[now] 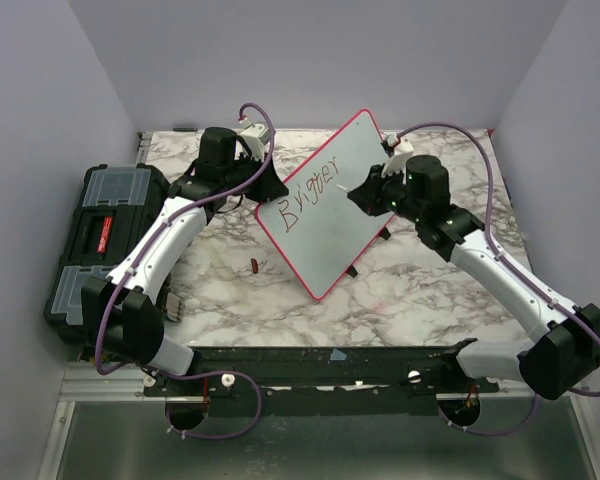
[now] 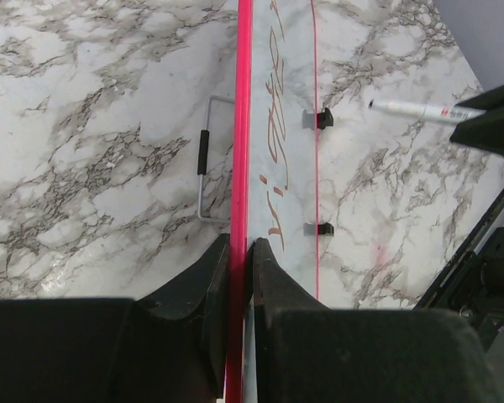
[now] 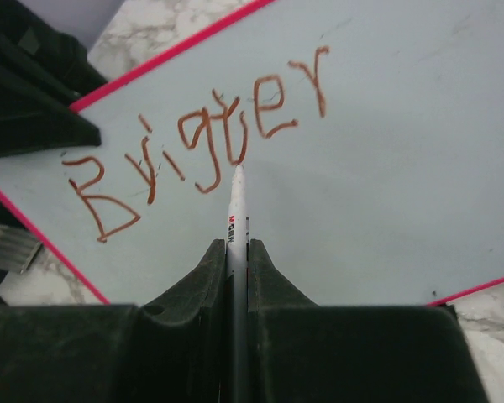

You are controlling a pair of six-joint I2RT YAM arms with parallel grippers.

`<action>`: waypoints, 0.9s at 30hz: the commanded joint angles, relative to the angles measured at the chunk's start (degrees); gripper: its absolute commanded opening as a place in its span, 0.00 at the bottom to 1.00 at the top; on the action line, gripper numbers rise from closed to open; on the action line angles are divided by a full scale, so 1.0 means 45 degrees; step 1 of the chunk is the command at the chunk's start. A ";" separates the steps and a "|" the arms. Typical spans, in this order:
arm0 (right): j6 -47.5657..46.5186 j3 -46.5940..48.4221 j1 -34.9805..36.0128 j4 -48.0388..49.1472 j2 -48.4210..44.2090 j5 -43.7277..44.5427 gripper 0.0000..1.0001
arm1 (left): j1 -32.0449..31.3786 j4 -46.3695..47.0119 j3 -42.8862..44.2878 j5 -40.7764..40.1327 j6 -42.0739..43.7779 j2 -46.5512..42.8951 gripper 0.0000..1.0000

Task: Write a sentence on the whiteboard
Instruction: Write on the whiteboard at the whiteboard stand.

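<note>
The whiteboard (image 1: 325, 215), pale with a red-pink frame, is propped tilted over the marble table. My left gripper (image 1: 263, 192) is shut on its left edge; the left wrist view shows both fingers (image 2: 241, 252) clamping the red frame (image 2: 244, 101). One line of the sentence (image 1: 310, 190), reddish-brown lettering reading roughly "Brigger", is on the board (image 3: 386, 168). My right gripper (image 3: 238, 248) is shut on a white marker (image 3: 238, 210), whose tip is held off the board. The marker also shows in the left wrist view (image 2: 420, 109).
A black toolbox (image 1: 105, 235) stands at the table's left edge. A small red cap (image 1: 254, 265) lies on the marble in front of the board. A wire stand (image 2: 203, 159) lies behind the board. Purple walls enclose the table.
</note>
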 commanded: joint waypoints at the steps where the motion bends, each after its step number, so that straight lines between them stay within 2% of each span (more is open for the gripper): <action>1: 0.0890 -0.0972 0.0259 0.0323 -0.0220 -0.2493 0.01 | 0.0019 0.0804 -0.0094 -0.0442 0.0491 -0.0519 0.00; 5: 0.0779 -0.1624 0.1322 0.0446 -0.0138 -0.2446 0.01 | -0.0019 0.0836 -0.0101 -0.0464 0.0447 -0.0518 0.00; 16: 0.1023 -0.2036 0.4215 0.0754 0.0162 -0.0491 0.01 | -0.0059 0.0812 -0.0132 -0.0680 0.0427 -0.0598 0.00; 27: 0.1181 -0.2049 0.5149 0.0720 0.0625 0.0838 0.01 | -0.0088 0.0865 -0.0286 -0.0710 0.0388 -0.0752 0.00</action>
